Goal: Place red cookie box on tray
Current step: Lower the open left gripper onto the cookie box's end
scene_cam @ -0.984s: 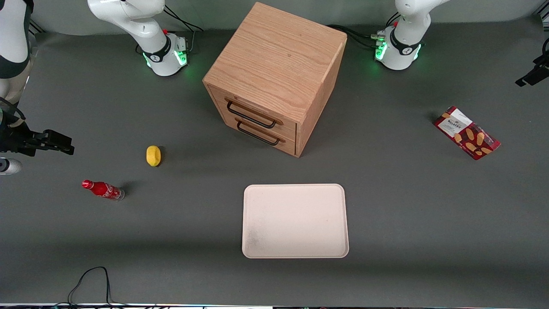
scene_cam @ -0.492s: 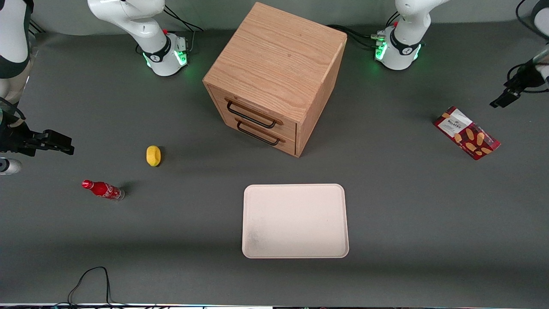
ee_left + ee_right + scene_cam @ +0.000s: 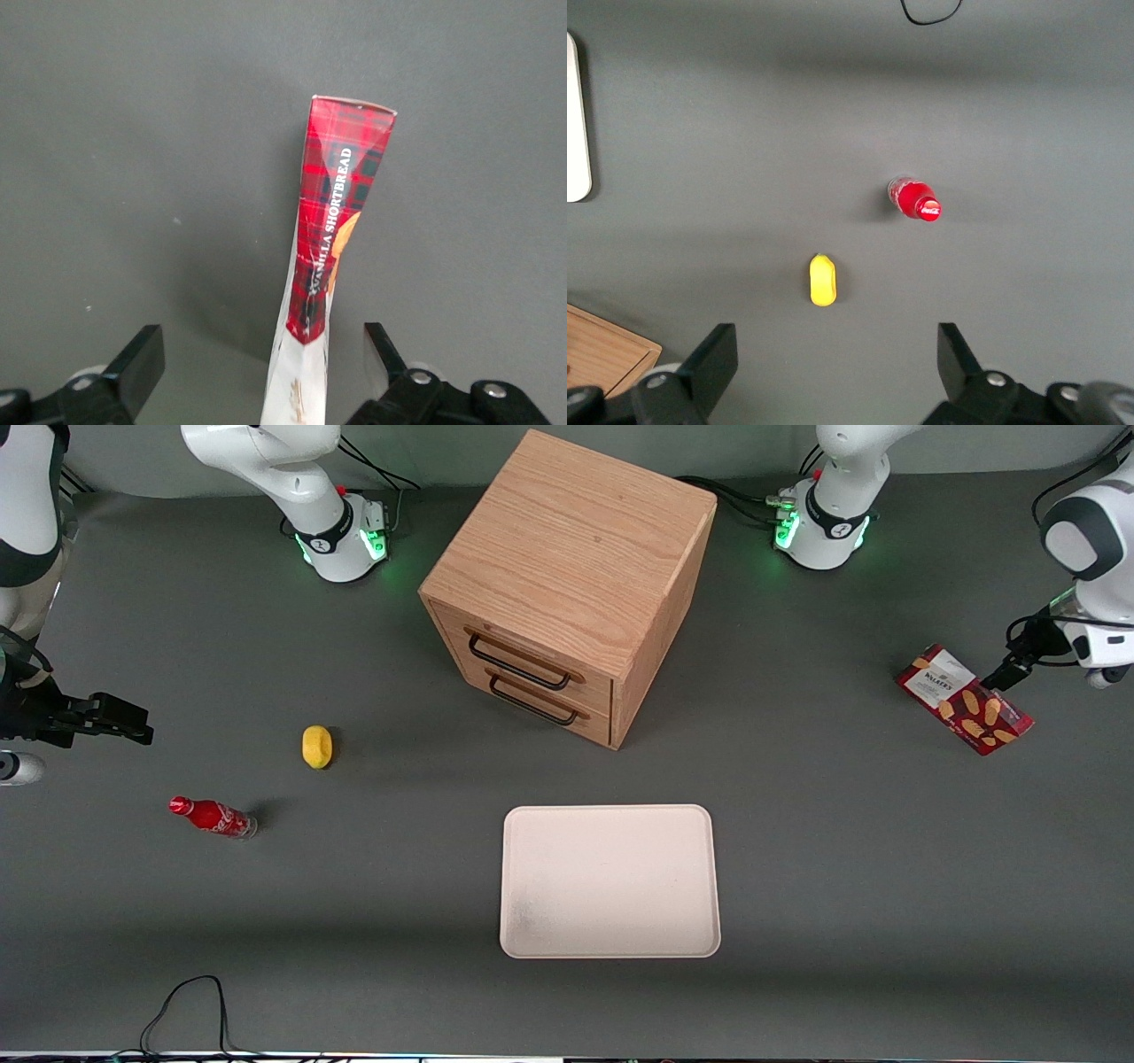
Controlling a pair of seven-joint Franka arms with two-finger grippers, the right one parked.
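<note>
The red cookie box (image 3: 964, 700) stands on a narrow side on the grey table, toward the working arm's end. My left gripper (image 3: 1004, 677) hovers just above its upper edge. In the left wrist view the box (image 3: 341, 221) runs lengthwise between my open gripper (image 3: 261, 363), with a gap at each finger (image 3: 142, 363). Nothing is held. The cream-white tray (image 3: 609, 881) lies flat near the front middle of the table, far from the box and nearer the front camera.
A wooden two-drawer cabinet (image 3: 567, 584) stands mid-table, farther from the front camera than the tray. A yellow lemon (image 3: 316, 746) and a small red soda bottle (image 3: 213, 817) lie toward the parked arm's end. A black cable (image 3: 186, 1001) loops at the front edge.
My left gripper has come in from the table's edge and dropped toward the cookie box, ending right over it. The box and tray have not moved.
</note>
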